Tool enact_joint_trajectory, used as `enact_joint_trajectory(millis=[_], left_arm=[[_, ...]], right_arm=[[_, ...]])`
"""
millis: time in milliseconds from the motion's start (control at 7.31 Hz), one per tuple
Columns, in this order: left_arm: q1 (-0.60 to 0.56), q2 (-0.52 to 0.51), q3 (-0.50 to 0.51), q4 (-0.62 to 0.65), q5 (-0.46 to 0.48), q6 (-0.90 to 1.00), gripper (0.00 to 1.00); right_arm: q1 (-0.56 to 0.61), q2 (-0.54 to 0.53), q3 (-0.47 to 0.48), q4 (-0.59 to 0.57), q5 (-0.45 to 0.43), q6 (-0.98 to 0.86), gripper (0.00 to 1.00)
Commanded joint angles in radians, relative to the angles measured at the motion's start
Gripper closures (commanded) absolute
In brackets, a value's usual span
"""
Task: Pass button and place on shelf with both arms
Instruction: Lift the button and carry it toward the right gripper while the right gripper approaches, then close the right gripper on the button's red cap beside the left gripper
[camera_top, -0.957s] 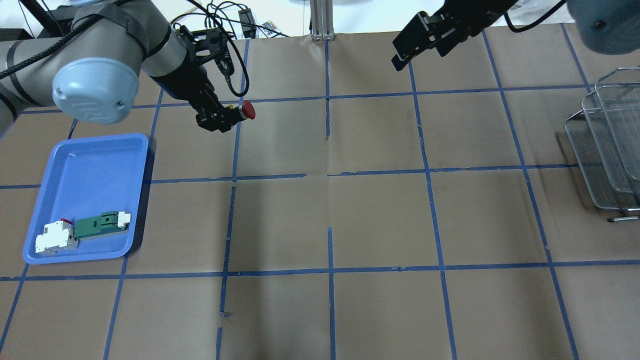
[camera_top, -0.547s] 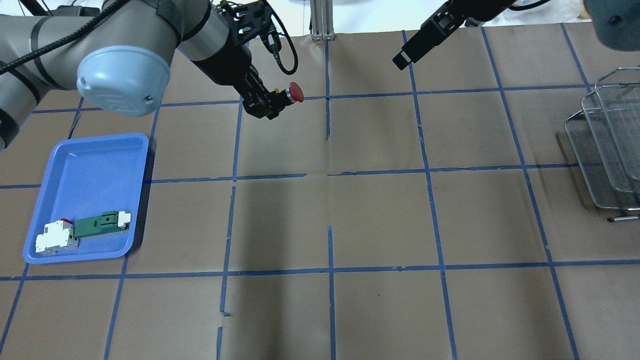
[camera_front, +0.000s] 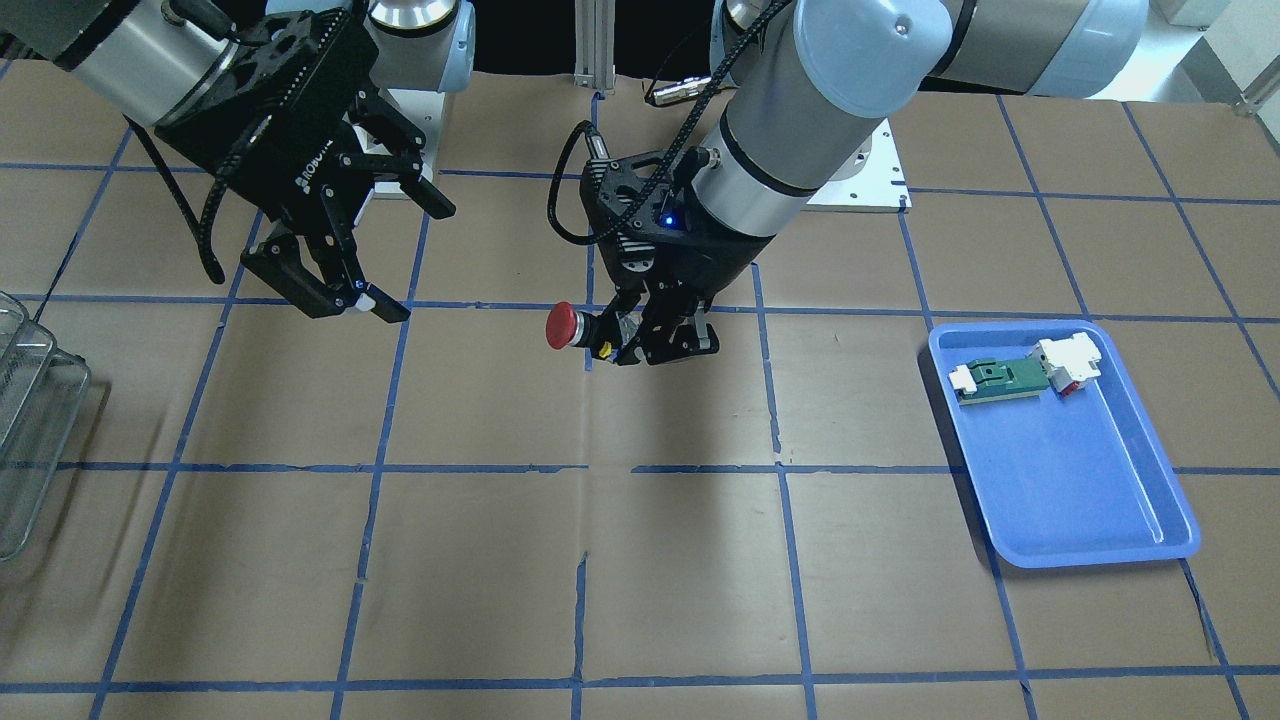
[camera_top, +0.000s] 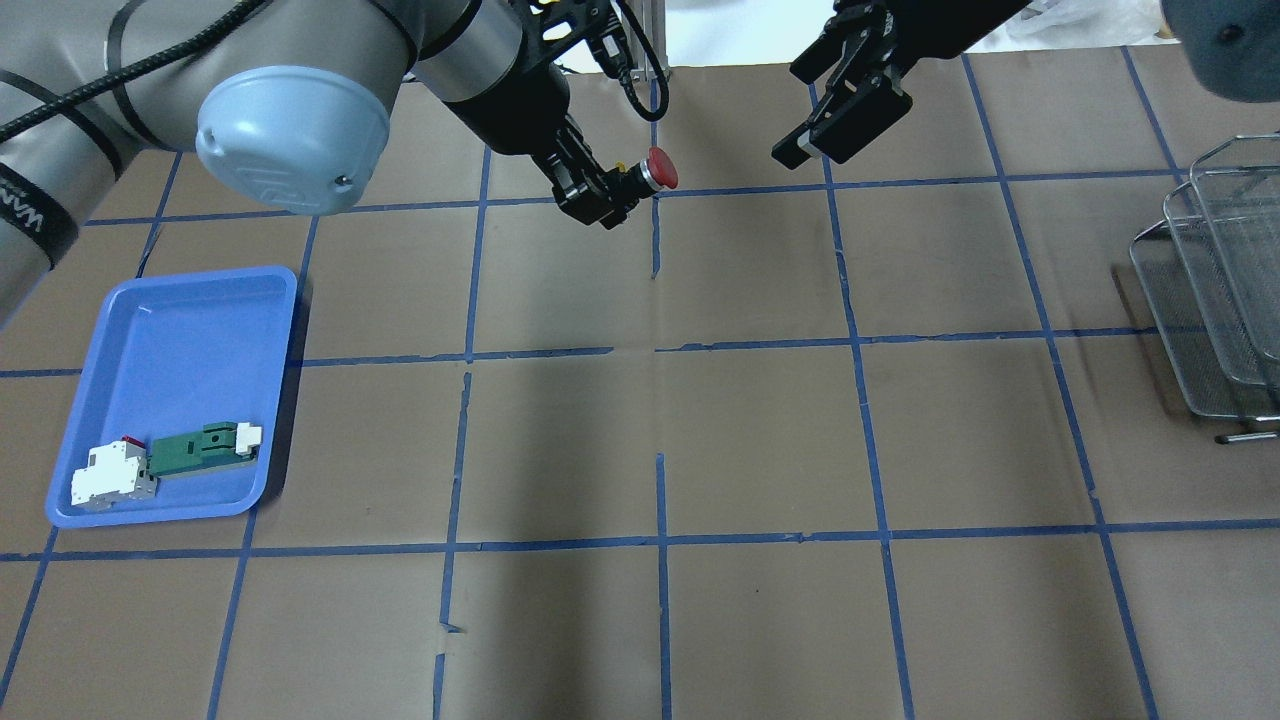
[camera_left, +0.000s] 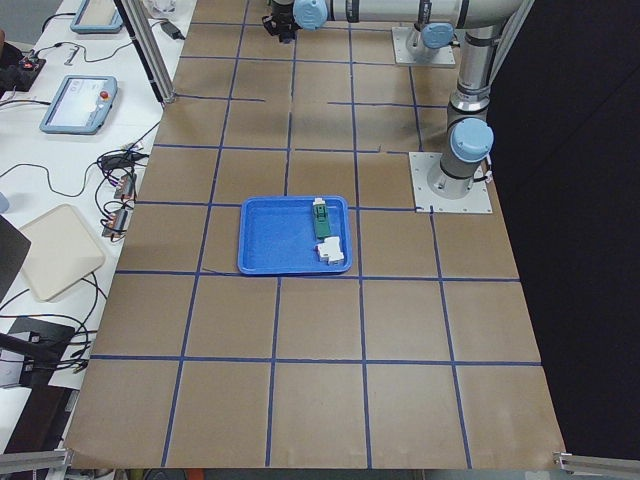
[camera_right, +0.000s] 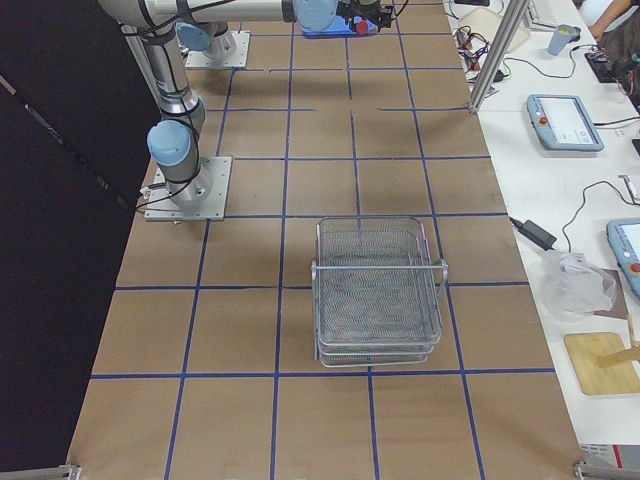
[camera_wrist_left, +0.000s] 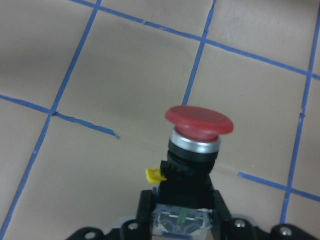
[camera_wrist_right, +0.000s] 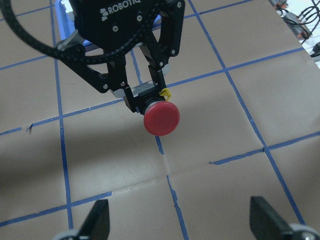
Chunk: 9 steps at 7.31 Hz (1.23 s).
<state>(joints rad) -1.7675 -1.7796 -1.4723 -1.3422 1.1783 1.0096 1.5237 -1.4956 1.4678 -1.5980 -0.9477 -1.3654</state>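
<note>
Left gripper (camera_top: 605, 195) now nearer centre of table (camera_top: 760, 440) than second ago; jaws clamped on button (camera_top: 661, 168) body, red head left free, aimed at right gripper (camera_front: 412, 260); its jaws spread wide to receive; shelf (camera_top: 1200, 330) well apart.

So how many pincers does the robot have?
2. The left pincer grips the red button in the air. The right pincer hangs open close by, not touching it. None seem hidden.
</note>
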Motion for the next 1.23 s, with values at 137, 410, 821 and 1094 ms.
enact_joint_trajectory(millis=[137,410,821,1094], left_arm=[[-0.064,0.005,0.020,0.017,-0.040,-0.052,1.00],[-0.063,-0.003,0.049,0.035,-0.098,-0.049,1.00],[-0.063,-0.015,0.049,0.109,-0.146,-0.037,1.00],[-0.063,-0.014,0.050,0.112,-0.151,-0.037,1.00]], right_arm=[[-0.022,0.040,0.028,0.015,0.085,-0.201,0.00],[-0.025,0.045,0.026,0.102,0.119,-0.261,0.00],[-0.025,0.032,0.006,0.118,0.086,-0.258,0.00],[-0.016,0.023,0.008,0.113,0.099,-0.245,0.00]])
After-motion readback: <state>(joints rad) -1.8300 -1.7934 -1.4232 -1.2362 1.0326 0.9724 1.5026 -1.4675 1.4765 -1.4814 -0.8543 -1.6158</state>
